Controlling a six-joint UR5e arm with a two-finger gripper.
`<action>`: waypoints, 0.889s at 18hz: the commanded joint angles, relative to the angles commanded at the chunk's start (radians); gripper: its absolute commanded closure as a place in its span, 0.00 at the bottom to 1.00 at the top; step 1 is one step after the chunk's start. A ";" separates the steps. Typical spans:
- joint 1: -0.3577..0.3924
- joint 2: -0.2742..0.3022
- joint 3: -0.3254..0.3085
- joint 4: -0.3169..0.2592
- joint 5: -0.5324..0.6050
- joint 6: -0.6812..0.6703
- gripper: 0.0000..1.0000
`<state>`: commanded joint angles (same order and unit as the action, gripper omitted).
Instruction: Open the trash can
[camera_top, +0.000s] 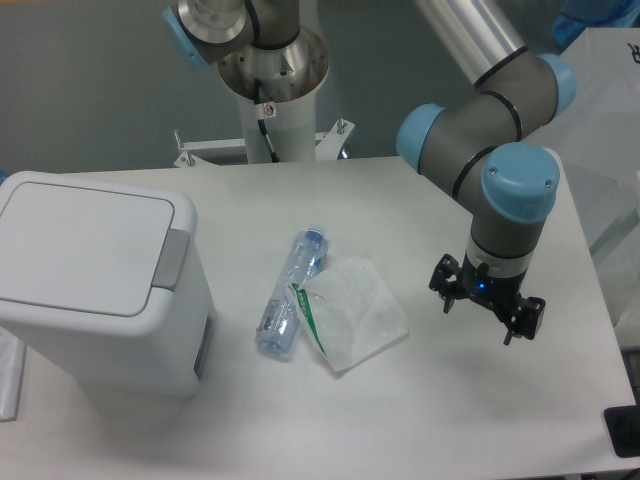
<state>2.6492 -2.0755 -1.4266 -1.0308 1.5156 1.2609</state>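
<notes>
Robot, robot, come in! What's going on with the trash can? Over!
Gripper open, empty, hanging right of the mess. Trash can lid closed. Bottle and plastic bag lie between.

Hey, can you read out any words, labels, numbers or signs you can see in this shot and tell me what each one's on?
Nothing can be read.
Small red-and-white sticker on the white robot base column: too small.
Green-edged label on the plastic bag: blurred.
Trash can: no markings visible.

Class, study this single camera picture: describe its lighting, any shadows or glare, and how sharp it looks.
Fixed camera view: soft, even overhead light; a faint shadow on the table beside the trash can; mild sheen on the clear bottle and plastic bag; no harsh glare; slightly soft focus overall, the gripper dark with little detail.
</notes>
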 joint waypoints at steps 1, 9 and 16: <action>0.000 0.000 0.000 0.000 0.000 0.000 0.00; -0.003 0.003 0.000 0.006 0.000 -0.015 0.00; -0.017 0.021 -0.017 0.006 -0.026 -0.122 0.00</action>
<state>2.6324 -2.0540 -1.4434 -1.0247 1.4895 1.1386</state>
